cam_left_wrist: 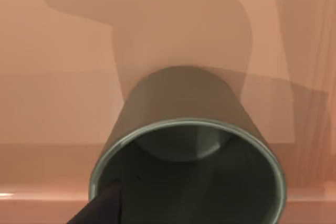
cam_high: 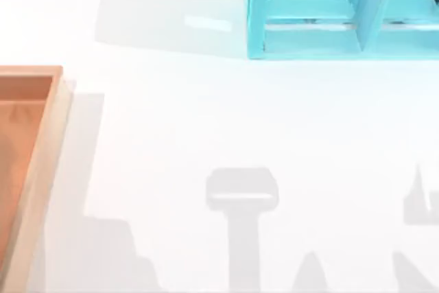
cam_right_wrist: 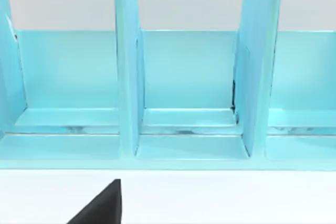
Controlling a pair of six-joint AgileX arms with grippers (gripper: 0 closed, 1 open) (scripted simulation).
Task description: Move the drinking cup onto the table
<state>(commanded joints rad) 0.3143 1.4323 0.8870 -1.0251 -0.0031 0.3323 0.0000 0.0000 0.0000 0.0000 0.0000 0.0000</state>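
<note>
A dark, tapered piece of the AgileX left gripper (cam_left_wrist: 101, 208) juts in at the lower edge of the left wrist view. Its tip shows inside the rim of the drinking cup (cam_left_wrist: 184, 103), overlapping the cup's dark inside. The cup's open mouth lies directly ahead of the claw. Whether the claw actually touches the rim cannot be told. In the right wrist view, a similar dark wedge of the right gripper (cam_right_wrist: 102, 205) points forward, level and held apart from what faces it.

One cup (cam_left_wrist: 184, 108), tray (cam_high: 31, 169), shelf unit (cam_high: 343, 12).
</note>
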